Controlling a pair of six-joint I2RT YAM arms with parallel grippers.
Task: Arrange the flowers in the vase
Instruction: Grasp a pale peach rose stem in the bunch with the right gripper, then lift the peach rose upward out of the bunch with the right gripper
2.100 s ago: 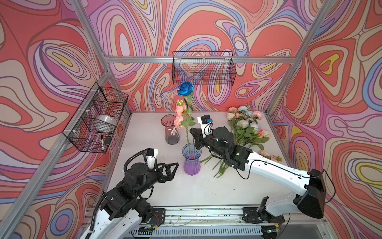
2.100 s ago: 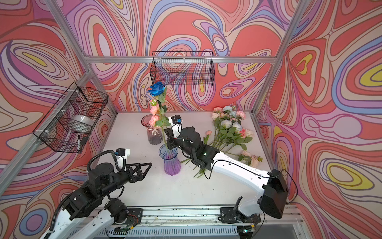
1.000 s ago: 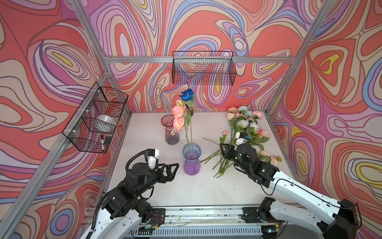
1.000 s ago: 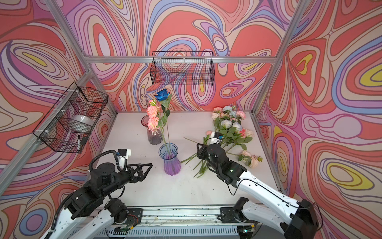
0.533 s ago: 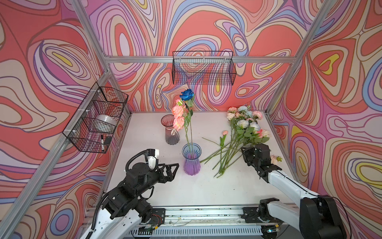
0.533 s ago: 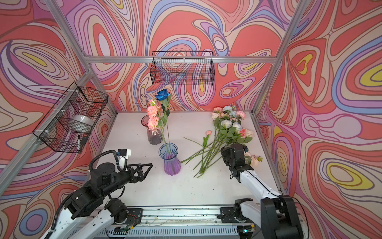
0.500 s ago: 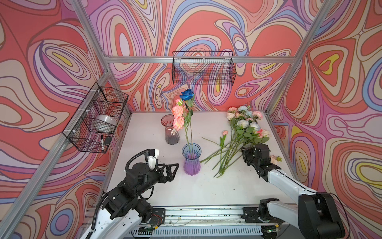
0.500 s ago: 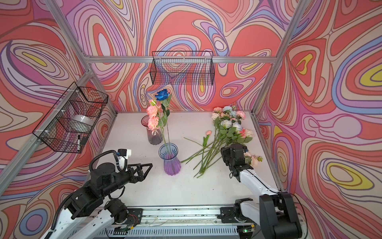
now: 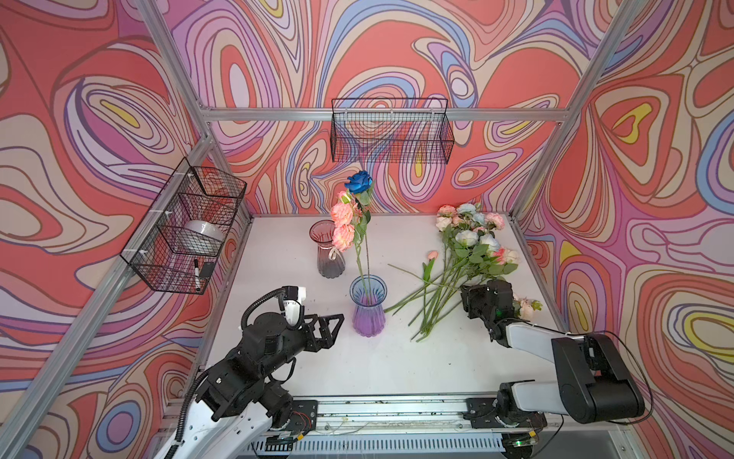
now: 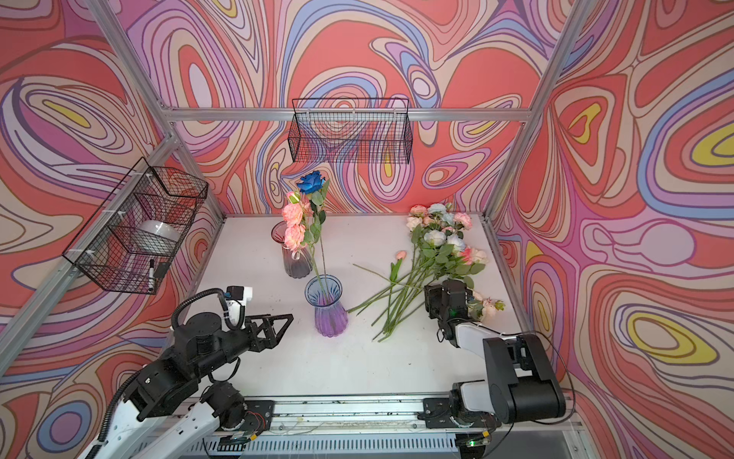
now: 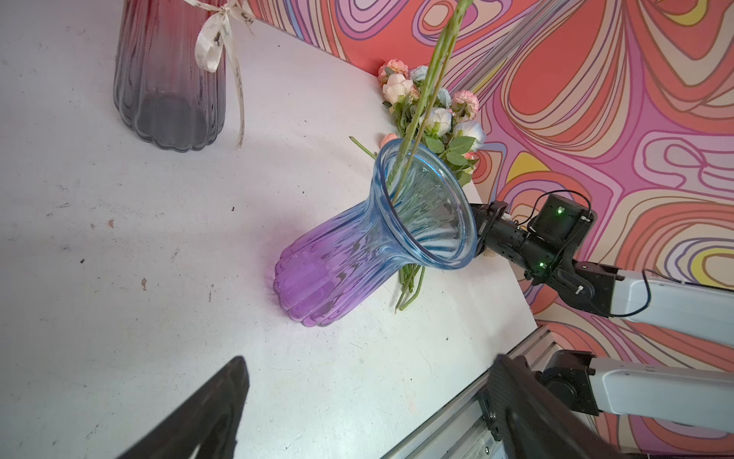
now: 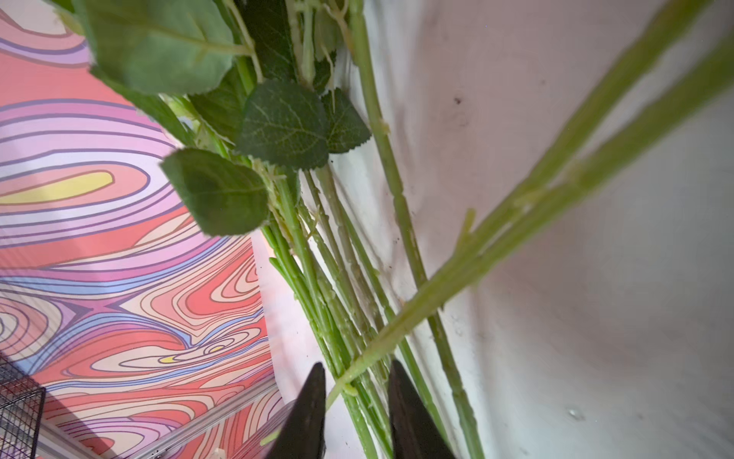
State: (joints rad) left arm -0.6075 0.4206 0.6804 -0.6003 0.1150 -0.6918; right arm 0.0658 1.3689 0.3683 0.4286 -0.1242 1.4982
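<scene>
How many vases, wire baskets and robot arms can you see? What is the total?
Vases: 2, the blue-purple vase and the dark red vase
Wire baskets: 2, the back-wall basket and the side-wall basket
Robot arms: 2, the left arm and the right arm
Total: 6

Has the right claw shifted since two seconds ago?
Yes. The right claw has swung rightward in both top views, away from the blue-purple vase, and now sits at the stems of the loose flowers.
</scene>
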